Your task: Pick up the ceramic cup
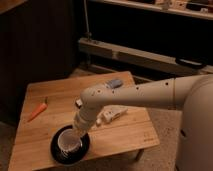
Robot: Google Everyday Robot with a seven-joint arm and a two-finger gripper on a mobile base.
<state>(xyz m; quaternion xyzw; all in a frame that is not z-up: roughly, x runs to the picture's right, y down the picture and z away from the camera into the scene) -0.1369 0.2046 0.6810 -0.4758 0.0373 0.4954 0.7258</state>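
While the arm reaches down over the wooden table [120, 137], the gripper [79, 131] sits at the ceramic cup's [68, 142] 1 o'clock rim; its grip cannot be told. The cup stands in the black plate [57, 154]. An orange carrot [37, 110] lies at 11 o'clock.

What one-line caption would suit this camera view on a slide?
Robot arm's gripper reaches down to the ceramic cup on a black plate, carrot lying nearby on the wooden table.

Setting: dim lab or test room; wooden table [125, 137], dark shelving at 12 o'clock; gripper [75, 134] over table.
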